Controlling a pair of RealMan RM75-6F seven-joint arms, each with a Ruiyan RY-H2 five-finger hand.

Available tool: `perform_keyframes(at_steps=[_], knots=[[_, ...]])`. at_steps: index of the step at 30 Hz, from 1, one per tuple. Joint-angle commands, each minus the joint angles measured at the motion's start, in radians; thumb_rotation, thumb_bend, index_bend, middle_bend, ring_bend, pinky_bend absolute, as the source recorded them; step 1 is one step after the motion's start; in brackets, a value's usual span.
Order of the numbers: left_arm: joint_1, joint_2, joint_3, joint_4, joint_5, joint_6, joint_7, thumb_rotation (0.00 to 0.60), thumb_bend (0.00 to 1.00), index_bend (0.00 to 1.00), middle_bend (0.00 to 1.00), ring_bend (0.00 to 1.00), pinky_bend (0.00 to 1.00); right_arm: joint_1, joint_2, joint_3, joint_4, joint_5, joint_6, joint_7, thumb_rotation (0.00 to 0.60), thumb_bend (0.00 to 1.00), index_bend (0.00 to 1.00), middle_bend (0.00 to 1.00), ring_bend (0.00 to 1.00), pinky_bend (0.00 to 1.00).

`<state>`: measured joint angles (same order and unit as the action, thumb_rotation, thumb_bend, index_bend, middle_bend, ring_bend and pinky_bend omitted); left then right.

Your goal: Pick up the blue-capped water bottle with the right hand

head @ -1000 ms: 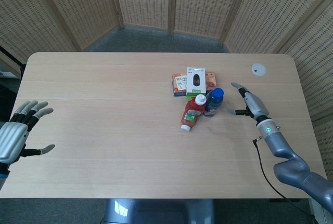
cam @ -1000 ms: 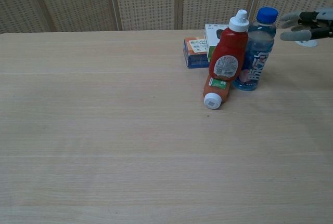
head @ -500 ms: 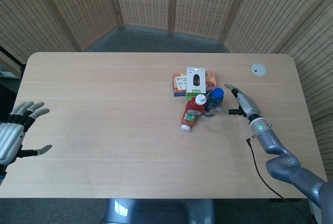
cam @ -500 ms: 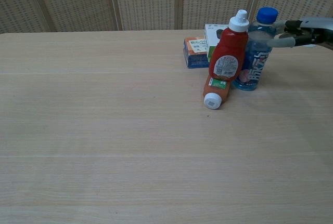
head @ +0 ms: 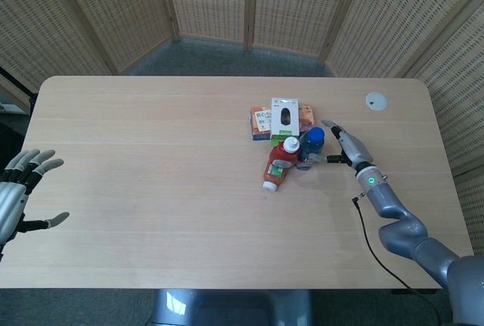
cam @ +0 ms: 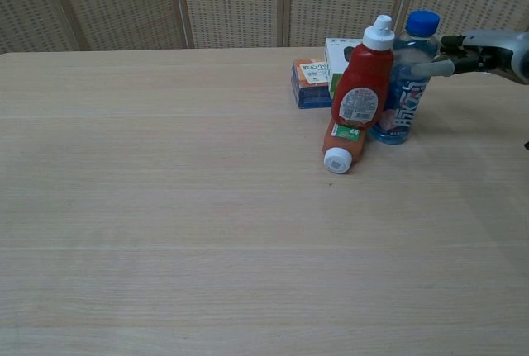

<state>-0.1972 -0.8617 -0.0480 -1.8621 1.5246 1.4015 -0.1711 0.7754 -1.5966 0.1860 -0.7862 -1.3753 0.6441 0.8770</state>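
Blue cap on top, clear sides, a blue label: that is the water bottle (cam: 402,83) you want. It stands upright near the middle of the table (head: 151,190), touching a red sauce bottle (cam: 360,83) that stands on its left. Another red bottle (cam: 343,145) lies flat in front.

You are on the reaching step. Your right hand (head: 344,148) is just beside the bottle with its fingers apart, one fingertip at the bottle's side. It may be touching, but that is hard to tell. Next, slide in and close around the bottle's body without knocking the sauce bottle. Your left hand (head: 17,194) waits open, well away.
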Motion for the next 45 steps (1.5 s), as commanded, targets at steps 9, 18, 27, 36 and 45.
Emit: perform_keyframes(at_steps=[9,18,27,36,45], knots=[[0.007,-0.009,0.002,0.013,-0.007,-0.002,-0.012,0.6,0.0,0.19,0.12,0.0,0.0,-0.009,-0.008,-0.001,0.017,0.001,0.023,0.025,0.562,0.02,0.0,0.13,0.04,0.0],[-0.002,-0.019,-0.001,0.018,-0.007,-0.016,-0.009,0.6,0.0,0.19,0.12,0.0,0.0,-0.028,0.012,-0.006,-0.008,-0.005,0.052,0.047,0.587,0.03,0.0,0.18,0.1,0.0],[-0.009,-0.021,-0.004,0.022,-0.001,-0.023,-0.011,0.6,0.0,0.19,0.12,0.0,0.0,-0.027,0.058,-0.008,-0.08,-0.018,0.073,0.029,0.59,0.03,0.0,0.1,0.03,0.0],[-0.002,-0.022,-0.001,0.028,0.002,-0.015,-0.019,0.6,0.0,0.19,0.12,0.0,0.0,0.015,0.089,0.012,-0.145,-0.002,0.034,-0.023,0.589,0.02,0.0,0.04,0.0,0.0],[0.007,-0.028,0.003,0.041,-0.002,-0.01,-0.032,0.6,0.0,0.19,0.11,0.0,0.0,0.044,0.09,0.009,-0.17,0.001,-0.014,-0.02,0.587,0.02,0.0,0.04,0.0,0.0]])
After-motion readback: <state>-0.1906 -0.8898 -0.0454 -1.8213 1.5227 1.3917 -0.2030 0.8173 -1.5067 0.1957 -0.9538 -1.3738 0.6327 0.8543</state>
